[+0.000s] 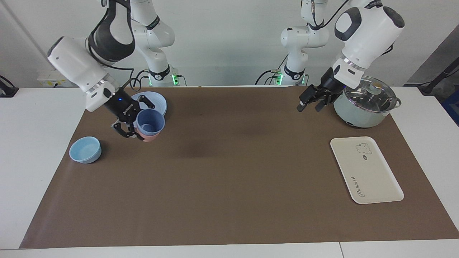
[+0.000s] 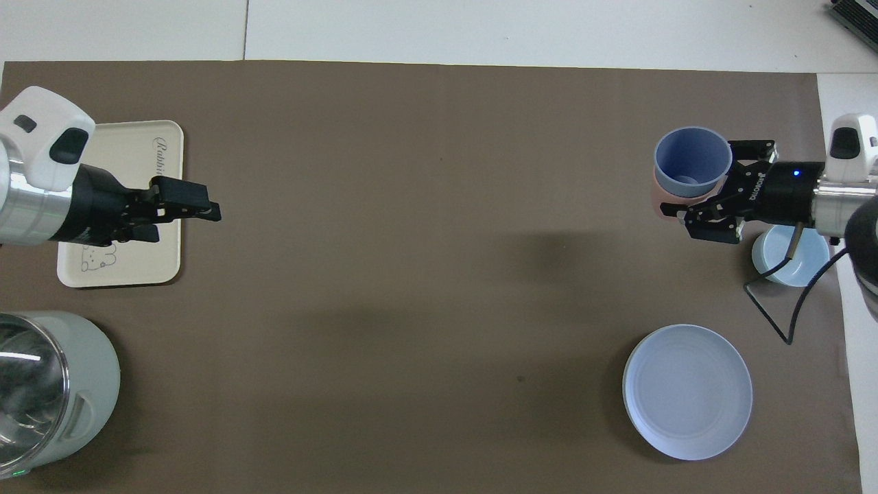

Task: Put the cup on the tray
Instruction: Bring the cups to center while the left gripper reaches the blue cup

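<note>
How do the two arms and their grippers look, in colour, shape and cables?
Both arms are white, rounded segments with dark grey joint patches and silver wrist rings. The right gripper and left gripper are black with two fingers. The right one shows a small blue light and white lettering. Thin black cables trail from the wrists.

Small medium-blue plastic tumbler cup point(image 1: 150, 122) point(image 2: 691, 163), pink cup point(image 1: 150, 137) point(image 2: 664, 201) under it. Flat cream-white rectangular tray point(image 1: 373, 179) point(image 2: 168, 264), bear doodle plus cursive lettering. Round pale-blue plate point(image 2: 687, 391), light-blue shallow bowl point(image 1: 85, 149), mint-green pot with glass lid point(image 1: 365, 102), brown table mat point(image 1: 229, 179).
</note>
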Controlling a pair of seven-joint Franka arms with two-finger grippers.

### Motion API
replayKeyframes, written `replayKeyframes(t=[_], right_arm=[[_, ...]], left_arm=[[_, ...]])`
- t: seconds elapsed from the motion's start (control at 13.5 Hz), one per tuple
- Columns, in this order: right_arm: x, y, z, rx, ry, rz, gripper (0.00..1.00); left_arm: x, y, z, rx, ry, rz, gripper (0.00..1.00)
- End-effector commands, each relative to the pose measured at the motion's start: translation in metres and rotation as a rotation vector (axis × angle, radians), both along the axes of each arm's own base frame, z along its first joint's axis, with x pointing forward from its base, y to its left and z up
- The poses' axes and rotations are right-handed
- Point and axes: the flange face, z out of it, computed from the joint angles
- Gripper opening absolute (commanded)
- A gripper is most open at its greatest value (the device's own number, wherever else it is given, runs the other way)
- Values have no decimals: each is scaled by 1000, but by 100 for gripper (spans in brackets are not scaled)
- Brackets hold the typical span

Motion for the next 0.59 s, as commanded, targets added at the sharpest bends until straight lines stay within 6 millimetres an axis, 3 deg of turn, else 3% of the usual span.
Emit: replayKeyframes(t=[0.0,0.15,0.22,0.3,0.52], right_arm=[[-12,69,6,-117,36,9,0],[-30,125,6,-229,53,0,0],[-36,141,6,-256,56,-13,0],[-38,146,5,-258,63,-24,0],[-40,158,2,-259,61,-15,0]], left_arm=[[3,-53,-10,-143,-13,120,100],[3,-97,-25,-206,-17,153,100],[0,-117,-33,-219,-17,149,100],[-5,-135,-39,-232,-18,139,100],[-19,-165,-42,-242,-12,94,95]])
